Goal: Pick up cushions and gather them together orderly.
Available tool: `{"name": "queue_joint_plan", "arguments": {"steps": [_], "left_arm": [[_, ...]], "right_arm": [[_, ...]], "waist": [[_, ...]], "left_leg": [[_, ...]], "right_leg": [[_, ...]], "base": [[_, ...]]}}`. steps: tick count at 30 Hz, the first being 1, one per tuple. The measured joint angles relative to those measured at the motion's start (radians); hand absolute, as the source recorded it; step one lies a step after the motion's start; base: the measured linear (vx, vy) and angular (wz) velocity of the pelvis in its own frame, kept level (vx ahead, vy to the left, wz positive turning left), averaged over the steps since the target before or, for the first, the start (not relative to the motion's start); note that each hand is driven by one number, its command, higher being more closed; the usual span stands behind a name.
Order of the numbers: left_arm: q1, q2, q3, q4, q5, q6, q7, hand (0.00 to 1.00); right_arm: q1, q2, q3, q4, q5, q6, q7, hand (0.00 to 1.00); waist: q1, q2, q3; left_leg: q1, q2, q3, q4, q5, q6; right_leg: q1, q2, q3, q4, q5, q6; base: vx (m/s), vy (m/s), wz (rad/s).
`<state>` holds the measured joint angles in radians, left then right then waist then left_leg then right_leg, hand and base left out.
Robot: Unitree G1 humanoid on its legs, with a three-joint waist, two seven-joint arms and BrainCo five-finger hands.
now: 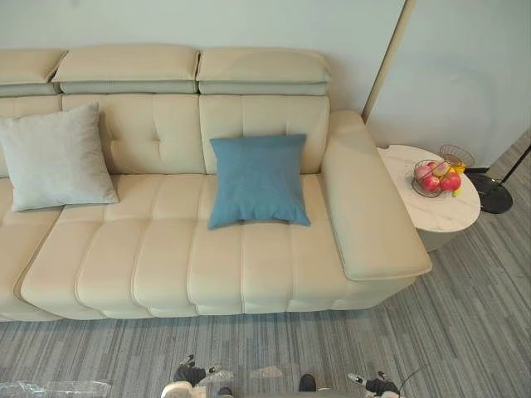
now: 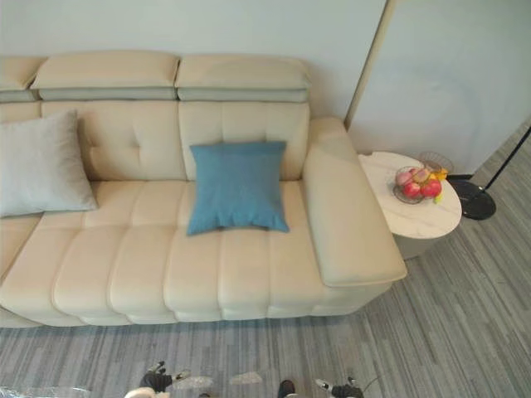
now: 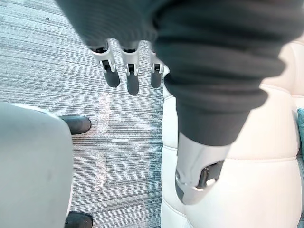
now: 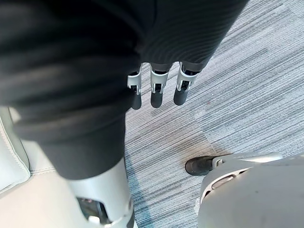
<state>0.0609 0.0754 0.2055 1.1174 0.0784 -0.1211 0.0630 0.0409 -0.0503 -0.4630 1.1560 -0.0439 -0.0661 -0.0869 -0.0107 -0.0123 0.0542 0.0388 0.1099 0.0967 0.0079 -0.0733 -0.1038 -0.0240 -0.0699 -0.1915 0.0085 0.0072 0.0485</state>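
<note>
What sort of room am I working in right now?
Probably a living room or lounge: a long cream sofa carries a blue cushion and a grey cushion, and a round side table beside its armrest holds a fruit basket.

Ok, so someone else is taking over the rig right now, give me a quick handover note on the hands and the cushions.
Left hand: open, fingers straight, hanging over the floor by the front of the sofa, holding nothing.
Right hand: open, over the floor, holding nothing.
Cushions: the grey cushion leans on the backrest towards the sofa's left; the blue cushion leans on the backrest nearer the right armrest. They are well apart.
Done: nothing; neither cushion is picked up.
Left: pick up one cushion and set it neatly beside the other.
</note>
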Motion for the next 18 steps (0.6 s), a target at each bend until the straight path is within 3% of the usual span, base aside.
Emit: {"name": "queue_joint_plan", "arguments": {"steps": [6, 18], "left_arm": [[0.000, 0.000, -0.004, 0.001, 0.000, 0.001, 0.000, 0.00], [-0.004, 0.006, -0.032, 0.004, 0.000, 0.020, 0.001, 0.00]], "right_arm": [[0.000, 0.000, -0.002, 0.000, 0.003, 0.005, -0.002, 0.00], [0.000, -0.011, -0.027, -0.006, 0.024, 0.033, -0.030, 0.00]], "waist": [[-0.002, 0.004, 0.001], [-0.009, 0.036, 0.019]], "left_leg": [[0.000, 0.001, 0.004, -0.003, 0.000, 0.000], [0.014, 0.004, 0.045, -0.017, -0.006, -0.003]], "right_leg": [[-0.003, 0.000, 0.002, -0.002, 0.000, 0.000], [0.006, 0.001, 0.014, -0.010, -0.003, 0.005]], "base": [[0.00, 0.000, 0.00], [0.01, 0.005, -0.03]]}}
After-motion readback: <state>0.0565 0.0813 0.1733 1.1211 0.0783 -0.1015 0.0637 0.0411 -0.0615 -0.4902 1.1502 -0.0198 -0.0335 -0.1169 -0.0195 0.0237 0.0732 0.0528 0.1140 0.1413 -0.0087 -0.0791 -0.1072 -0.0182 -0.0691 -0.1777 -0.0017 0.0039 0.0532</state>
